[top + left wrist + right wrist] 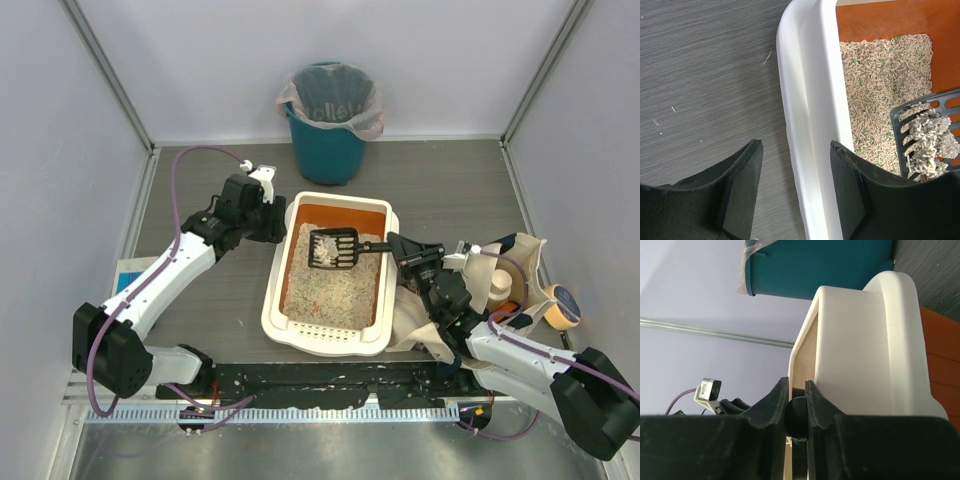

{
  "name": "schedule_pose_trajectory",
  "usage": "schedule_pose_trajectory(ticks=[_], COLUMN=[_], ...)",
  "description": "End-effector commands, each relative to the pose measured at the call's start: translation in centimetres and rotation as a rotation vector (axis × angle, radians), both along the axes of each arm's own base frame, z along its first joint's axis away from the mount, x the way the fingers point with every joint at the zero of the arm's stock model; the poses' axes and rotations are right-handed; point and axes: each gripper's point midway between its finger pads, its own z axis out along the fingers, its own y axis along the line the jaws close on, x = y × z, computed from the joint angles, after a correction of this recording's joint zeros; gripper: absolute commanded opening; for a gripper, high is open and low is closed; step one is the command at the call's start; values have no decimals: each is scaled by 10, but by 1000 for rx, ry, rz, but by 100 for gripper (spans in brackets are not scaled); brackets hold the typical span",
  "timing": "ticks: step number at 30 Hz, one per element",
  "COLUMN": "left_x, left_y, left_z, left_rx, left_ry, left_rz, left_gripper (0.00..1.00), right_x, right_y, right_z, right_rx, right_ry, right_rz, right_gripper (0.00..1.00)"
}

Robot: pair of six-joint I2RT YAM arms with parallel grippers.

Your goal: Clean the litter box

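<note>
The cream-white litter box with orange inner walls and grey-beige litter lies mid-table. My right gripper is shut on the handle of a black slotted scoop, held level above the litter with a grey clump in it. In the right wrist view the fingers clamp the black handle beside the box's white wall. My left gripper is open, its jaws at the box's left rim, one outside and one over the rim.
A teal bin with a plastic liner stands behind the box against the back wall. A beige cloth tote bag with rolls lies at the right. Walls close in on the left, back and right.
</note>
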Motion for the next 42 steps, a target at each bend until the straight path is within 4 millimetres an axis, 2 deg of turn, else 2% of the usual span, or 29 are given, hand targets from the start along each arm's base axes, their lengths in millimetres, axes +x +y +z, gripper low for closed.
schedule_pose_trajectory(ticks=[1,3,4,7,9,12,16,18,19,20,22,23,25,26,28,30,32,34,35,38,39,40,42], left_x=[0,0,0,0,0,-1,-2,-1,-1,-1,-2,-2,-2,-2,-2,-3,-2,-2,-2,-2,-2,-2,-2], left_y=[-3,-3,-3,-3,-3,-3,-5,-3,-4,-4,-6,-5,-4,-4,-6,-5,-3,-4,-4,-4,-4,-4,-6], left_z=[8,7,6,8,7,9,8,8,8,8,9,9,9,8,9,9,9,10,10,10,9,8,9], left_rx=[-5,0,3,0,4,-1,-2,3,3,1,-5,-5,2,2,-2,1,7,7,7,9,10,11,5], left_ry=[-34,-35,-33,-37,-37,-38,-37,-41,-42,-41,-39,-39,-43,-41,-41,-42,-47,-49,-47,-50,-49,-46,-43], left_rz=[-21,-19,-20,-21,-20,-25,-31,-26,-28,-30,-33,-32,-27,-28,-33,-31,-24,-26,-26,-26,-26,-27,-32], left_gripper=[60,60,60,60,60,60,60,60,60,60,60,60,60,60,60,60,60,60,60,60,60,60,60], right_x=[-3,4,2,-4,0,-4,-4,-6,-6,-6,-7,-8,-6,-5,-2,-4,-2,0,0,-2,0,0,-1], right_y=[-5,5,7,-10,-9,7,-14,-7,-6,-7,-15,-14,-1,2,-7,-8,5,0,-3,6,6,4,-6], right_z=[-1,-15,-15,-9,-24,-3,-10,7,7,-4,-12,2,0,-9,-17,-5,-2,-17,-18,2,-1,-16,-19], right_rx=[30,-66,-58,93,9,-57,-34,-59,-51,-56,-9,9,-54,-77,-19,-2,-66,-95,-60,-52,-65,-87,-65], right_ry=[-38,76,63,-3,78,5,41,-30,-15,38,63,-10,6,72,122,25,43,120,116,14,44,116,104], right_rz=[-4,16,39,-21,-32,58,-38,6,12,7,-32,-22,38,44,-11,-2,52,22,3,56,53,41,-1], right_gripper=[1,1,1,1,1,1,1,1,1,1,1,1,1,1,1,1,1,1,1,1,1,1,1])
